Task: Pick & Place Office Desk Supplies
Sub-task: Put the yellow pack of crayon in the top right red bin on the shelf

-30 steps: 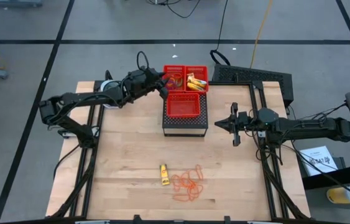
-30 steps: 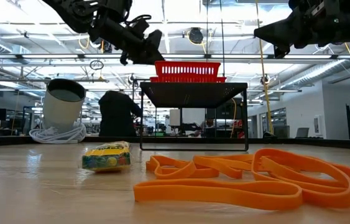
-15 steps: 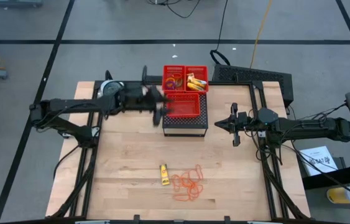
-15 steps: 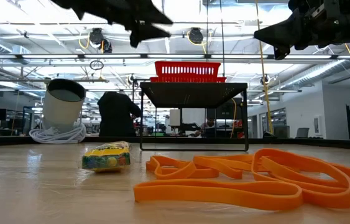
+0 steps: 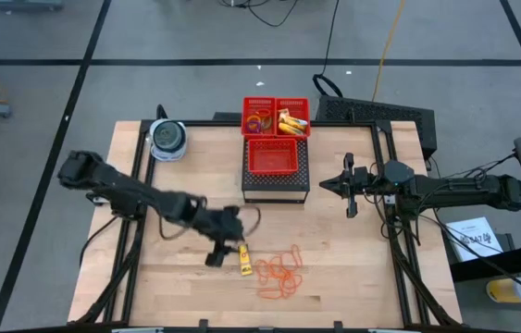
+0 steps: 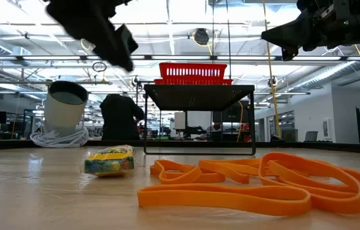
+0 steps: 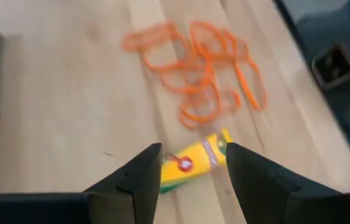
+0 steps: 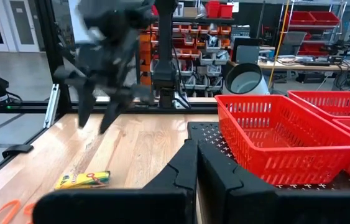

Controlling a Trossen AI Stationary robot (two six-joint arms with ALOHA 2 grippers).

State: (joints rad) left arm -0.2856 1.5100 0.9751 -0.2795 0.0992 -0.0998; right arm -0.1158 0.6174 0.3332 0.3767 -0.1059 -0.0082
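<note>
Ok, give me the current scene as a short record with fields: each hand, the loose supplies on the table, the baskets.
left hand: open, above the yellow packet, not touching it
right hand: shut, empty, right of the black stand
rubber bands: loose orange pile on the wooden table, beside the packet
baskets: red mesh, on the stand; the two rear ones hold items, the front one looks empty
round container: table's far left corner

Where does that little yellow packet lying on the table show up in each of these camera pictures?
High view: yellow packet near the front, left of the orange rubber bands.
Low view: packet left of centre.
Left wrist view: packet between the left hand's fingers.
Right wrist view: packet lower left.
Shared landmark: the rubber bands beside it.
</note>
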